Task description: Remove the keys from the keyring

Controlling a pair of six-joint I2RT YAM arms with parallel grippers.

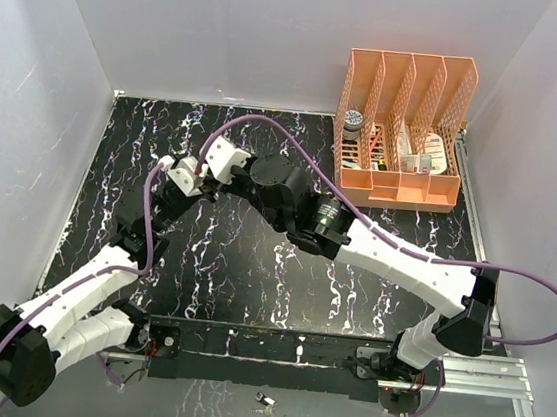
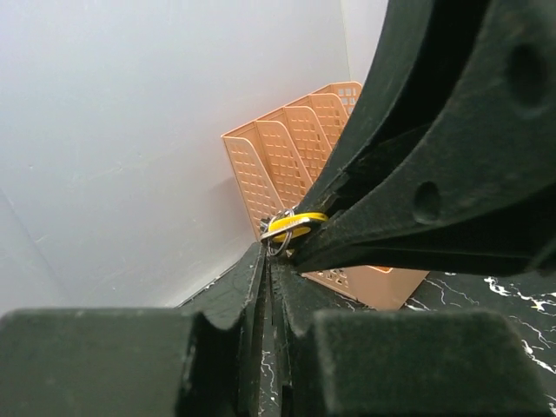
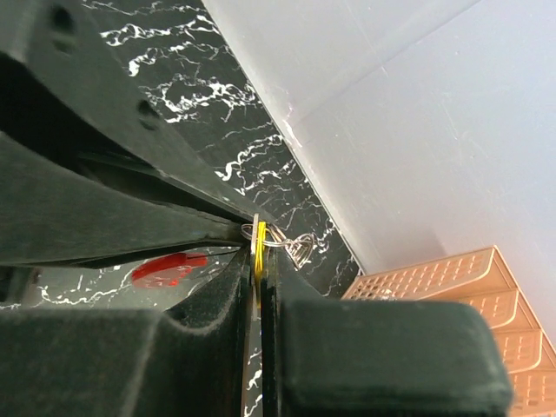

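No key is off yet: left gripper (image 2: 268, 261) pinches the keyring (image 3: 282, 236), right gripper (image 3: 259, 252) clamps the yellow key (image 2: 295, 224), red key (image 3: 169, 269) dangling at nine o'clock.

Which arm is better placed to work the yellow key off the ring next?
Probably the right: the right gripper is shut on the yellow key, while the left gripper appears to pinch the keyring and can brace it.
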